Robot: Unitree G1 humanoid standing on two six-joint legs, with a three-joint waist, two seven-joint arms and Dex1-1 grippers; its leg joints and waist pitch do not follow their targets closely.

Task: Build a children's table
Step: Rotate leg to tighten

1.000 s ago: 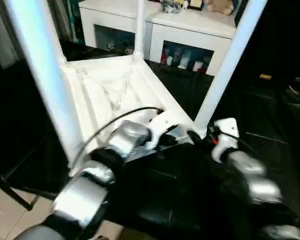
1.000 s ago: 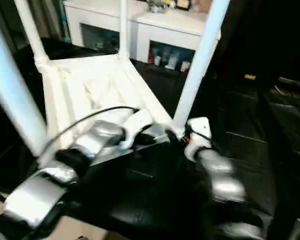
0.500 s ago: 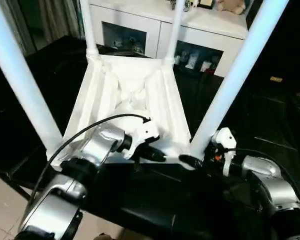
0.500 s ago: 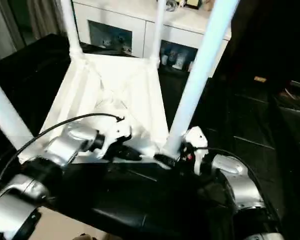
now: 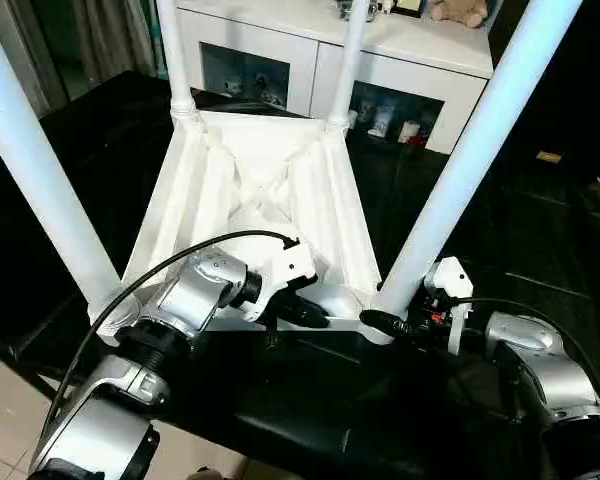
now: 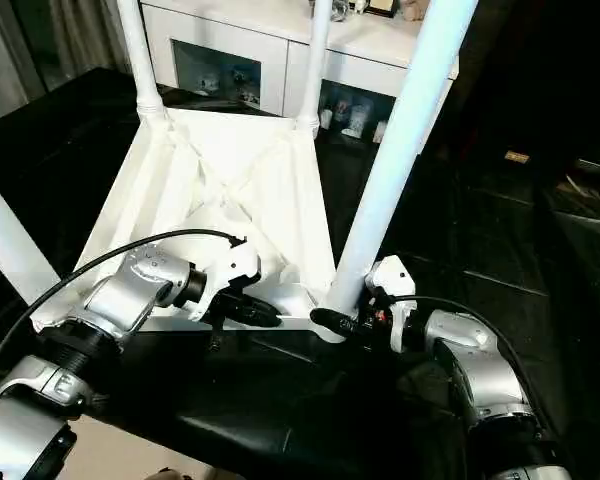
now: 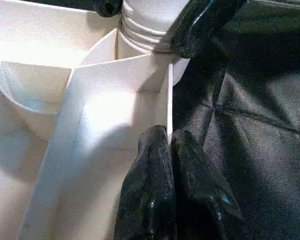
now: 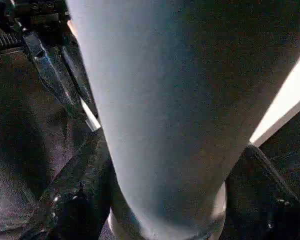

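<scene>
The children's table lies upside down on a black surface, the ribbed white underside of its tabletop point(image 5: 270, 190) facing up. Four white legs stand in its corner sockets: near left leg point(image 5: 40, 170), near right leg point(image 5: 470, 160), and two far legs point(image 5: 175, 60). My left gripper point(image 5: 315, 318) is at the tabletop's near edge, and in the left wrist view it point(image 7: 169, 137) is shut on the thin rim. My right gripper point(image 5: 378, 320) is at the base of the near right leg. In the right wrist view its black fingers point(image 8: 75, 200) press both sides of that leg point(image 8: 180, 100).
A white cabinet point(image 5: 420, 50) with glass doors and small items on top stands behind the table. The black padded surface point(image 5: 310, 410) runs under both grippers. Pale floor tiles point(image 5: 5, 440) show at the near left. A black cable point(image 5: 180, 262) arcs over my left wrist.
The table has turned and now sits squarer in the picture. My right gripper's fingers have drawn in around the near right leg's base. The left grip is unchanged.
</scene>
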